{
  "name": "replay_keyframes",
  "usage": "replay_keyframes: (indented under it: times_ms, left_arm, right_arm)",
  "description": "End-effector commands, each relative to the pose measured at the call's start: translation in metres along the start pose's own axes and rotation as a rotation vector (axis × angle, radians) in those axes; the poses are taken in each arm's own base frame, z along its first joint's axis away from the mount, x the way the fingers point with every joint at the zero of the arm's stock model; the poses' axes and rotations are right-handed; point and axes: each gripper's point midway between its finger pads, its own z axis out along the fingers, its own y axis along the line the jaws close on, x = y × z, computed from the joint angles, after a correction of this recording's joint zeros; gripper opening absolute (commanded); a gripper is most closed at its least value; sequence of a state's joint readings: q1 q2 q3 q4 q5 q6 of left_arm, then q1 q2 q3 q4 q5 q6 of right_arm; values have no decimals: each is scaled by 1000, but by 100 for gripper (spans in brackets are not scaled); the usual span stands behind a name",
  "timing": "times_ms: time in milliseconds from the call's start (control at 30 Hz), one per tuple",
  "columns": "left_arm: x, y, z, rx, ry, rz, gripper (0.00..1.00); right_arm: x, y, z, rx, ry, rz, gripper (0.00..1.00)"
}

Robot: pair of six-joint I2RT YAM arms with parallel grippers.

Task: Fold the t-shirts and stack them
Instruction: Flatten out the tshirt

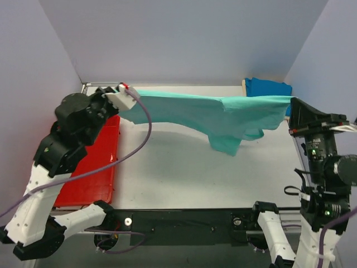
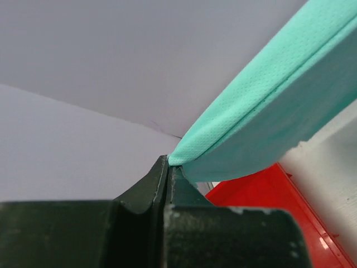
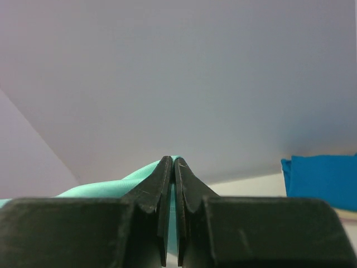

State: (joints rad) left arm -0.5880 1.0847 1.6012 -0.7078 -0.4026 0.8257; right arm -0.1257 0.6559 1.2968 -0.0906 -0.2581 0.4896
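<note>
The teal-green t-shirt (image 1: 212, 114) hangs stretched in the air between both grippers, sagging to a point at mid-right above the table. My left gripper (image 1: 129, 95) is shut on its left end; the left wrist view shows the cloth (image 2: 268, 123) leaving the closed fingertips (image 2: 162, 173). My right gripper (image 1: 291, 100) is shut on its right end; the right wrist view shows teal cloth (image 3: 106, 188) pinched between the jaws. The bright blue t-shirt (image 1: 269, 87) lies folded at the back right corner and also shows in the right wrist view (image 3: 323, 180). The cream t-shirt peeks out from under the blue one.
A red plastic tray (image 1: 92, 167) lies on the table's left side under the left arm, and shows in the left wrist view (image 2: 268, 206). Grey walls close the back and both sides. A purple cable (image 1: 139, 139) loops from the left wrist.
</note>
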Motion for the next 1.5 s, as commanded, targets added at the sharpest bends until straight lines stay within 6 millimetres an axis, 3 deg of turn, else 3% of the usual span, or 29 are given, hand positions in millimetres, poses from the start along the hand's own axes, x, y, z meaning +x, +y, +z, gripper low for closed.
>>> replay_keyframes:
  times_ms: [0,67,167,300,433,467,500,533,567,600,633,667,700,733,767,800,900,1033,1167,1200,1233,1267,1300,1333,1367,1400,1433,1467]
  left_arm:
    - [1,50,-63,-108,-27,-76,0]
    - [0,56,-81,-96,-50,-114,0]
    - [-3,58,-89,-86,-79,-132,0]
    - [-6,46,-69,-66,-69,-124,0]
    - [-14,46,-25,-102,-24,-80,0]
    - [-17,49,-5,-116,-14,-72,0]
    - [-24,59,-1,-137,-36,-85,0]
    - [-23,58,23,-118,-18,-85,0]
    - [-29,67,29,-132,-31,-119,0]
    - [-24,68,51,-117,-10,-124,0]
    - [-32,84,53,-150,-28,-152,0]
    - [-26,78,78,-132,4,-149,0]
    - [-35,95,77,-172,-20,-162,0]
    - [-31,90,99,-158,4,-155,0]
    - [-37,98,108,-177,-5,-153,0]
    - [-35,100,116,-184,5,-152,0]
    - [-47,124,132,-253,-20,-153,0]
    - [-53,147,136,-324,-41,-126,0]
    - [-49,142,141,-313,-32,-83,0]
    - [-41,130,150,-282,-10,-68,0]
    - [-42,130,144,-274,-23,-58,0]
    - [-28,109,157,-214,10,-43,0]
    - [-32,112,144,-218,-17,-40,0]
    - [-16,88,157,-170,14,-28,0]
    - [-13,81,147,-155,1,-26,0]
    - [5,55,155,-107,25,-13,0]
    - [8,45,141,-80,3,-2,0]
    - [35,3,151,8,52,26,0]
  right_arm:
    - [-52,34,-40,-69,-125,-40,0]
    - [-60,40,-50,-81,-142,-54,0]
    - [-65,42,-53,-81,-154,-64,0]
    - [-46,32,-25,-77,-98,-45,0]
    - [-14,17,32,-82,-4,38,0]
    - [-10,13,54,-95,-5,47,0]
    - [-3,11,67,-98,14,69,0]
    - [6,6,93,-109,42,82,0]
    - [9,7,104,-123,56,97,0]
    - [20,6,130,-150,97,105,0]
    - [6,18,139,-194,78,103,0]
    - [28,10,165,-203,140,125,0]
    - [19,17,176,-224,132,134,0]
    - [33,11,195,-229,171,147,0]
    - [20,19,203,-252,149,155,0]
    - [33,11,219,-244,173,169,0]
    - [16,18,243,-273,133,176,0]
    - [-2,28,253,-303,113,163,0]
    - [3,23,246,-280,144,130,0]
    - [5,20,243,-272,149,121,0]
    - [20,11,237,-245,185,129,0]
    - [44,-5,232,-207,235,134,0]
    - [39,-1,217,-202,232,126,0]
    - [75,-21,210,-153,308,134,0]
    - [73,-20,191,-138,313,127,0]
    - [116,-41,177,-84,404,149,0]
    - [118,-38,154,-68,424,155,0]
    - [163,-58,130,-7,520,183,0]
